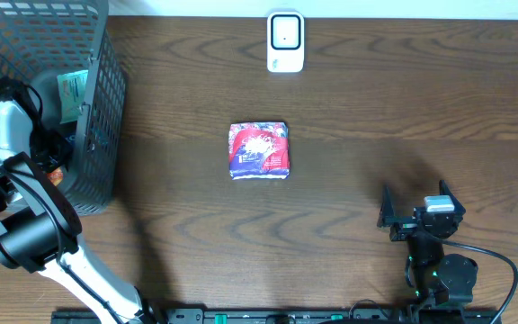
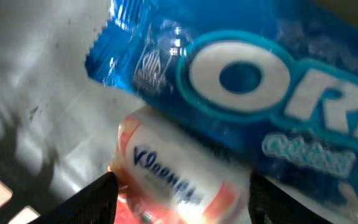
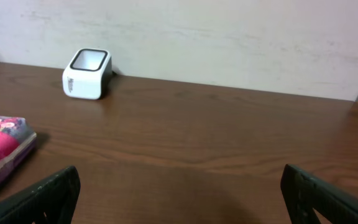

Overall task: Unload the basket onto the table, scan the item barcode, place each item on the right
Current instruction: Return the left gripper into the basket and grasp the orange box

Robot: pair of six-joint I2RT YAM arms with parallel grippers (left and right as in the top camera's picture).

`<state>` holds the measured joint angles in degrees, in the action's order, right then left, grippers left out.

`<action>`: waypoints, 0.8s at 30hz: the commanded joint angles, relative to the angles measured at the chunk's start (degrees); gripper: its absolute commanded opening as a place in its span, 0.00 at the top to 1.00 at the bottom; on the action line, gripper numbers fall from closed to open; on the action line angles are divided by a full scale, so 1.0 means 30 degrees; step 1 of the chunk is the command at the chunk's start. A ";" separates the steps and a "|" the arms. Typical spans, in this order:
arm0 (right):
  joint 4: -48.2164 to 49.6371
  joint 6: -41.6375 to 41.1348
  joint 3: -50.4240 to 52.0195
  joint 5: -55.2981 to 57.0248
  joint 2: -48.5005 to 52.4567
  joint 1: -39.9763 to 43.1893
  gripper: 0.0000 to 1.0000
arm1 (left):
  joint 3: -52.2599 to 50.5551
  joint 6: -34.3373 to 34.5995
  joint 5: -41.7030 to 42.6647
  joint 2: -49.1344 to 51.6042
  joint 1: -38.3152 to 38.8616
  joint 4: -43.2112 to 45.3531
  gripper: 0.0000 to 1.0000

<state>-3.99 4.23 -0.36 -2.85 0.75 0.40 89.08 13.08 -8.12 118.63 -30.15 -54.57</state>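
Overhead: the left arm (image 1: 12, 126) reaches down into the mesh basket (image 1: 106, 108) at the far left, and its claw is lost among the contents. A red-and-blue packet (image 1: 259, 151) lies flat mid-table. The white scanner (image 1: 285, 41) stands at the far edge, well apart from the basket. The right gripper (image 1: 414, 202) rests near and to the right, its fingers spread wide on nothing.

Left wrist: the item in hand is, by my reading, the Kleenex pack (image 2: 176, 177), which lies on the basket floor. Its far right part is tucked under a blue Oreo packet (image 2: 247, 87). The left gripper (image 2: 182, 202) straddles it, one finger just beside each side. I cannot tell whether they are pressing it yet.

It should be light, soft and squashy, with a slick film wrap. A moderate squeeze across the body suits it better than a pinch at a corner. The overlapping Oreo packet may drag along with it.

Its long axis runs from upper left to lower right, following the printed name, more across the fingers than along them. No barcode shows on this face.

Right wrist: both fingers stand far apart at the lower corners. The scanner is far left, window upward, and the packet's pink edge sits at the left.
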 commanded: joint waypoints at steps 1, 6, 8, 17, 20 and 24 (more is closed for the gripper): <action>-0.0080 0.0189 0.0015 -0.0095 0.0000 -0.0117 0.01 | -0.0918 -0.0168 -0.0036 0.0328 -0.0015 0.0576 0.40; -0.0080 0.0189 0.0015 -0.0095 0.0000 -0.0117 0.01 | -0.1107 -0.0189 -0.0029 0.0291 -0.0015 0.0743 0.76; -0.0080 0.0189 0.0015 -0.0095 0.0000 -0.0117 0.01 | -0.1027 -0.0182 -0.0029 0.0168 -0.0015 0.0714 0.91; -0.0080 0.0189 0.0015 -0.0095 0.0000 -0.0117 0.01 | 0.1450 0.0255 -0.0015 -0.2623 -0.0007 -0.0925 0.93; -0.0080 0.0189 0.0015 -0.0095 0.0000 -0.0117 0.01 | 0.2171 0.0291 0.0073 -0.4750 -0.0007 -0.0998 0.93; -0.0080 0.0182 0.0015 -0.0095 0.0000 -0.0117 0.01 | 0.2820 0.0386 0.1603 -0.8451 -0.0007 -0.0153 0.93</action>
<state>-3.97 4.23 -0.36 -2.83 0.75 0.40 94.94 13.56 -6.90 101.62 -30.28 -55.99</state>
